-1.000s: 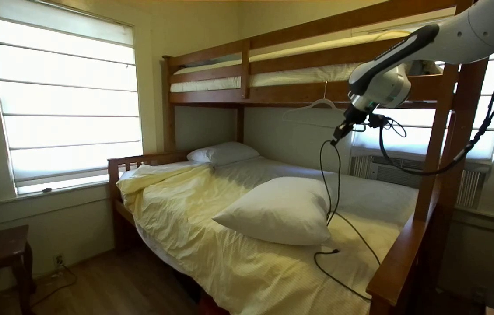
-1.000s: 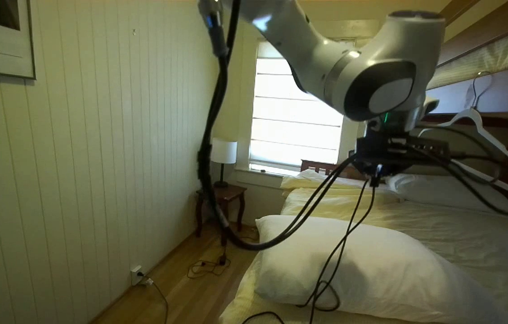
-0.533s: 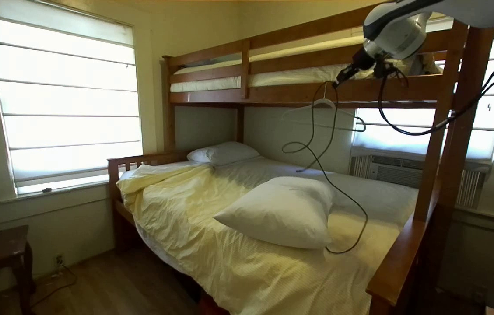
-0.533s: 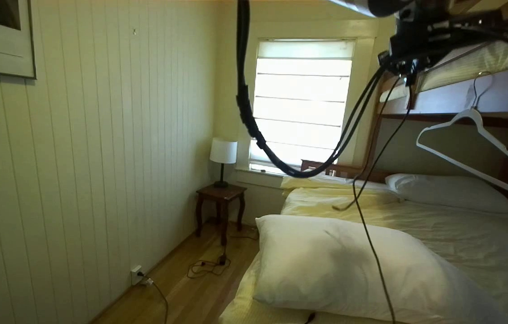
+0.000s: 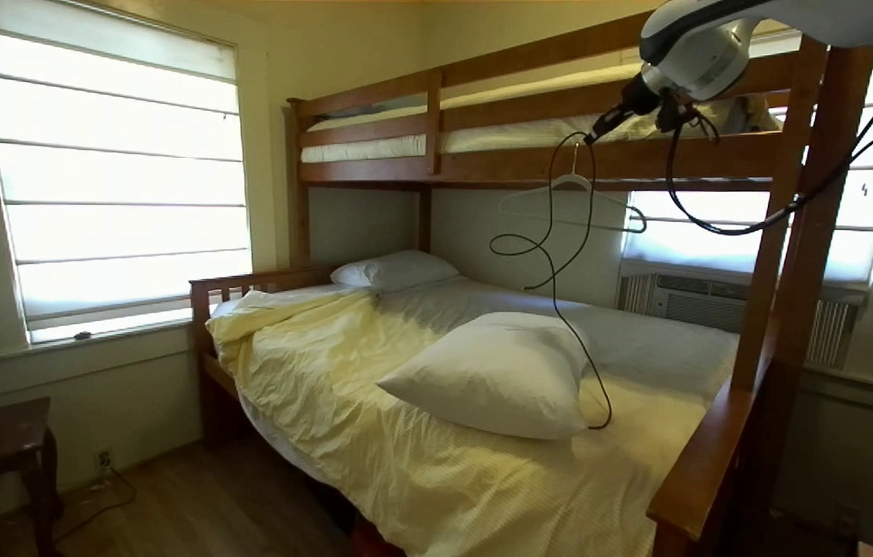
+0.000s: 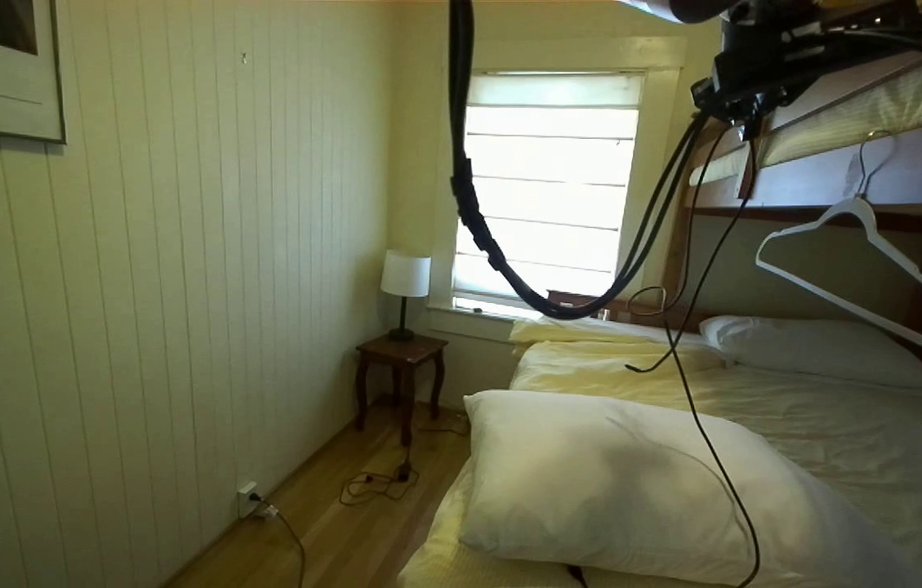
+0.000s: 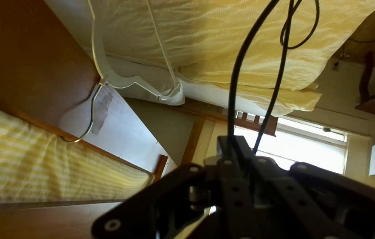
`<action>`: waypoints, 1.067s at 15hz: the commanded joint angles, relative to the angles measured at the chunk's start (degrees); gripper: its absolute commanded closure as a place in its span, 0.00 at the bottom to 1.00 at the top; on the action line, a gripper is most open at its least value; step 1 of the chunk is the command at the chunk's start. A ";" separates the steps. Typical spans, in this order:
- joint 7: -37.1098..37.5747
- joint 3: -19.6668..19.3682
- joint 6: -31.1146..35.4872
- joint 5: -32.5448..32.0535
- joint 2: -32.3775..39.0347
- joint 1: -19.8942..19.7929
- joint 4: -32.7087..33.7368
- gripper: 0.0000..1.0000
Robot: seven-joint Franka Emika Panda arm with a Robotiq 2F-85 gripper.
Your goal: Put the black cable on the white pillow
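My gripper [image 5: 589, 140] is shut on the black cable [image 5: 554, 290], high above the bed at the upper bunk's rail. It shows in an exterior view [image 6: 746, 131] and, with its fingers pinching the cable, in the wrist view [image 7: 232, 142]. The cable [image 6: 698, 420] hangs in two strands with a loose loop; one short end dangles in the air. The longer strand passes in front of or against the white pillow [image 5: 490, 375] down to the bed beside it. The plump pillow [image 6: 591, 474] lies on the lower bed, below the gripper; it is out of the wrist view.
A white hanger [image 5: 571, 182] hangs from the upper bunk rail [image 5: 513, 166] close to my gripper; it also shows in the wrist view [image 7: 101, 63]. A smaller flat pillow [image 5: 397, 272] lies at the bed's head. A wooden bunk post [image 5: 772, 255] stands near the arm.
My gripper has risen with the cable to the upper bunk's height. Most of the cable has lifted off the bed and swings. In the last half second the gripper has barely moved.
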 commanded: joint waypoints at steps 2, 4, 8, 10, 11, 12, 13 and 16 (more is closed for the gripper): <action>7.37 0.12 3.00 -1.16 3.19 2.22 4.90 0.99; 10.19 1.12 4.38 -0.92 5.22 3.24 8.36 0.99; 20.19 3.19 0.63 -3.95 13.02 4.64 19.47 0.99; 25.48 3.95 -2.40 -6.75 16.75 4.58 23.09 0.99; 27.54 4.12 -3.94 -8.74 18.57 4.41 24.59 0.99; 22.59 3.92 -0.73 -5.63 13.16 5.13 17.34 0.95; 24.35 3.99 -1.45 -6.77 15.03 5.14 18.86 0.95; 25.62 3.93 -1.54 -7.40 17.89 4.95 21.44 0.95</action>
